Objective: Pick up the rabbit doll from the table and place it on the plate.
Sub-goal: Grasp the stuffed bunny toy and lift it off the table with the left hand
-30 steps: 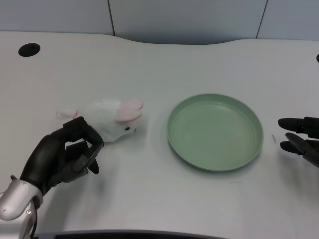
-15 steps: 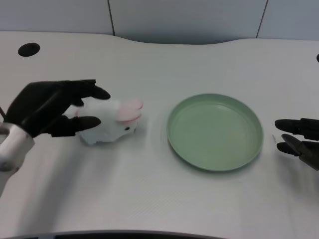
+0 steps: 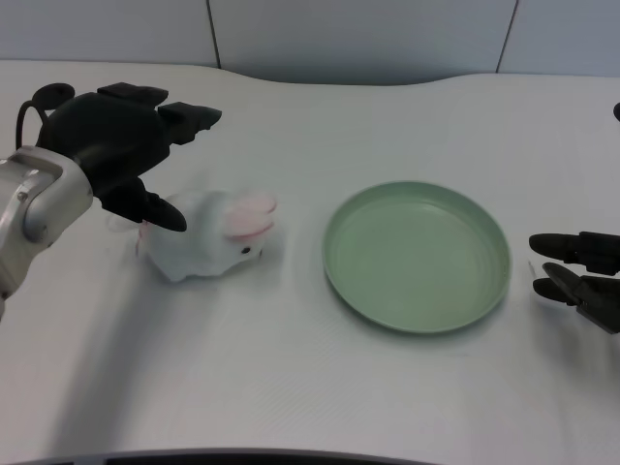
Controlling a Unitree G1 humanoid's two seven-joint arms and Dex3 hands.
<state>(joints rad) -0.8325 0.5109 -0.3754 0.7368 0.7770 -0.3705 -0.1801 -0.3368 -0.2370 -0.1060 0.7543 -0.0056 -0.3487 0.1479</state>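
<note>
The white rabbit doll (image 3: 211, 239) with pink ears lies on the white table (image 3: 291, 368), left of the green plate (image 3: 417, 255). My left hand (image 3: 121, 145) hovers above and behind the doll's rear end with fingers spread wide and nothing held. Its thumb points down close to the doll's back left side, covering a little of it. The plate has nothing on it.
My right hand (image 3: 581, 266) rests at the right edge beside the plate. A black round hole (image 3: 50, 95) in the tabletop shows behind my left hand, and another at the far right edge (image 3: 616, 112). Grey wall panels stand behind the table.
My left hand has risen from low at the near left, opened its curled fingers and moved up over the doll's rear. The doll has barely shifted.
</note>
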